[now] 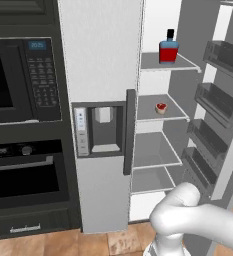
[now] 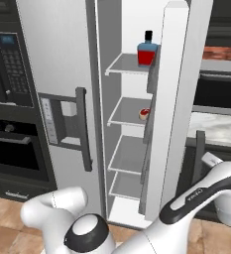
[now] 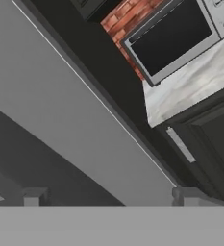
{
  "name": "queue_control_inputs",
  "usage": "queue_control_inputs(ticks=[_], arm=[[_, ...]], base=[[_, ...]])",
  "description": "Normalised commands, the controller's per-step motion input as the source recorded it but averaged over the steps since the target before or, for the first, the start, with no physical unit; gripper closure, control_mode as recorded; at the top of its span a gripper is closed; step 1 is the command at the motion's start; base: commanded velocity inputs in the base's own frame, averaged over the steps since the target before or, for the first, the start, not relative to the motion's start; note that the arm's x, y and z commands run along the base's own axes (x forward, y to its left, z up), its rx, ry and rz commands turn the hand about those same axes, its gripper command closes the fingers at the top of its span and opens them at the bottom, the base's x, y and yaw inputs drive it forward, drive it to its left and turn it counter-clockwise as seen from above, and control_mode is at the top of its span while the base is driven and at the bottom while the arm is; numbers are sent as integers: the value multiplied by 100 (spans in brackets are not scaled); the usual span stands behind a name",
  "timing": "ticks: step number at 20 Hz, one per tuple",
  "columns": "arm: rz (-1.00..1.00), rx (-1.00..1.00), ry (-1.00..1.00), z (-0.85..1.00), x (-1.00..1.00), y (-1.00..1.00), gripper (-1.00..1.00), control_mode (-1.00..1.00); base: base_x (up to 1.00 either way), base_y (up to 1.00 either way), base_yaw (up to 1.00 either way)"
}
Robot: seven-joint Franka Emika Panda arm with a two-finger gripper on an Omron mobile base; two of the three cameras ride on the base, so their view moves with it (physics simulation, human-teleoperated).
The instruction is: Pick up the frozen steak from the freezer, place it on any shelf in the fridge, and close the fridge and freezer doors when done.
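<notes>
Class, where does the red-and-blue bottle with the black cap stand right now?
The red-and-blue bottle stands upright on the top shelf inside the open fridge, one shelf above a small red-topped item.

A dark microwave (image 1: pixel 18 80) sits above a black oven (image 1: pixel 25 175). A blue-and-red bottle (image 1: pixel 168 50) stands upright; a small steak rests one level below.

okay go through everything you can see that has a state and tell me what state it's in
Fridge door: swung wide open.
Freezer door: shut.
Bottle: upright on the top shelf, cap on.
Small red item: resting on the second shelf.
Microwave: door shut, display lit.
Oven: door shut.
Hand: open, holding nothing.
</notes>
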Motion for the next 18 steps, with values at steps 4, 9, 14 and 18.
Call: queue_control_inputs(ticks=[4,9,14,18], arm=[[0,0,-3,-6,25,63,-100,-100],[0,0,0,0,69,24,-100,-100],[1,1,0,0,55,24,-100,-100],[6,4,0,0,19,99,-100,-100]], base=[[0,0,0],[0,0,0],[0,0,0],[0,0,0]])
